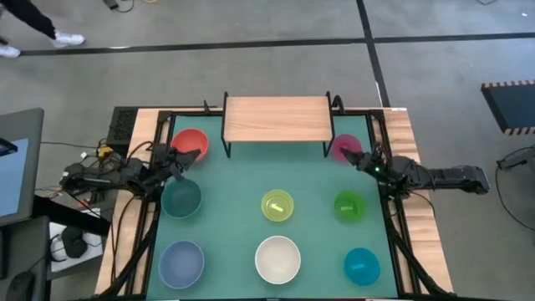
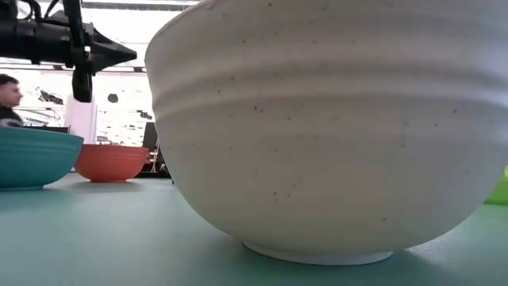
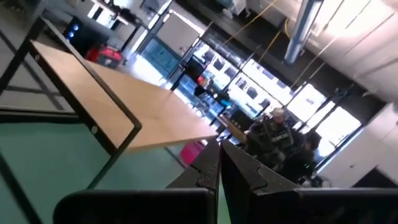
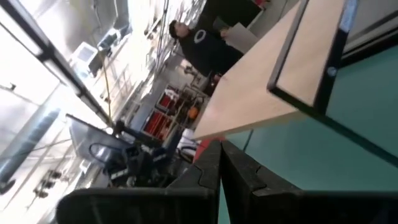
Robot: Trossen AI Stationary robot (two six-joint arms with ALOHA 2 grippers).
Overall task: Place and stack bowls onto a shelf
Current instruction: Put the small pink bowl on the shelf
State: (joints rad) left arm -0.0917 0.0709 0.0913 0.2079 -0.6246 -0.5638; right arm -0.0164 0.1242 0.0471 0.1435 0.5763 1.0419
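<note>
Standing empty, the light-wood shelf (image 1: 277, 118) faces eight plain bowls; both end effectors' fingers are pressed together.

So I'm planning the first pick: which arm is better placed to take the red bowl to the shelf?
The left. Its gripper hangs right at the red bowl, beside the shelf. The right gripper sits across the mat by the magenta bowl.

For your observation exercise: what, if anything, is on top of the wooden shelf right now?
Nothing is on the shelf: the overhead view shows its wood top bare. All eight bowls sit on the green mat. The space under the shelf is covered by its top from above, so it cannot be checked there.
</note>
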